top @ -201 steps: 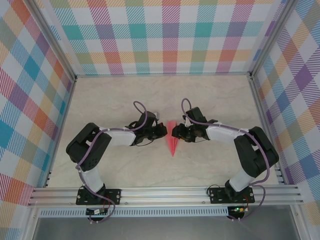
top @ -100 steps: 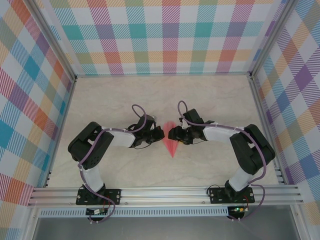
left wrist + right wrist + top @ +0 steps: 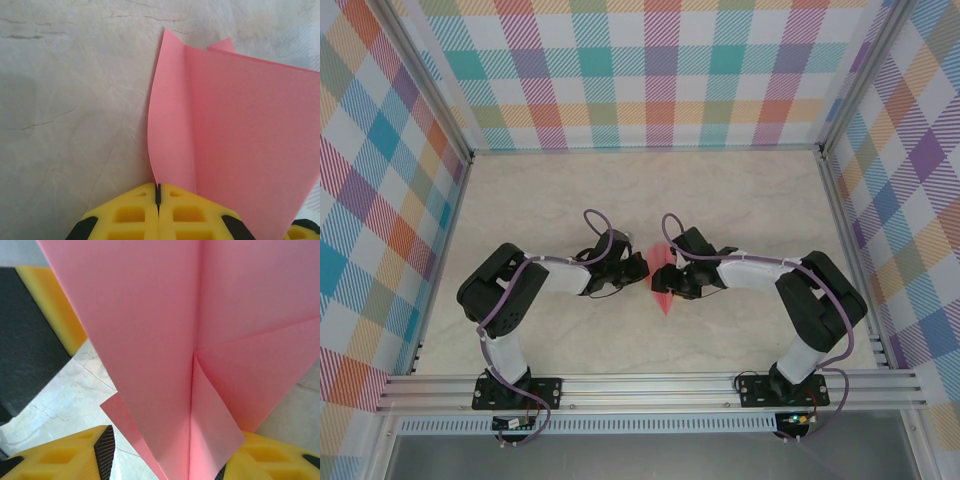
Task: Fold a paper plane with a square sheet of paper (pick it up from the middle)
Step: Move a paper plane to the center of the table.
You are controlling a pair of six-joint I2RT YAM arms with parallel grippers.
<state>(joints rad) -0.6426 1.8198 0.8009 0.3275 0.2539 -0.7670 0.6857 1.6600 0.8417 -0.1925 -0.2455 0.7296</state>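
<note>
The paper plane (image 3: 665, 301) is salmon-pink paper folded to a narrow point, at mid-table between both arms. My left gripper (image 3: 643, 268) comes at it from the left. In the left wrist view that gripper (image 3: 158, 192) is shut on the paper plane (image 3: 240, 130), whose left flap edge runs into the seam between the yellow fingers (image 3: 125, 215). My right gripper (image 3: 661, 282) reaches in from the right. In the right wrist view the gripper (image 3: 172, 460) is open, and the creased paper plane (image 3: 165, 340) stands between its fingers (image 3: 75, 457) without being pinched.
The pale marbled tabletop (image 3: 560, 200) is ringed by checked walls, with an aluminium rail (image 3: 640, 390) along the near edge. The left gripper's yellow and black finger (image 3: 50, 310) is close by at the upper left of the right wrist view.
My right gripper has moved left, from beside the paper plane to over its middle. The left gripper shifted slightly left at first, then held still, shut throughout.
</note>
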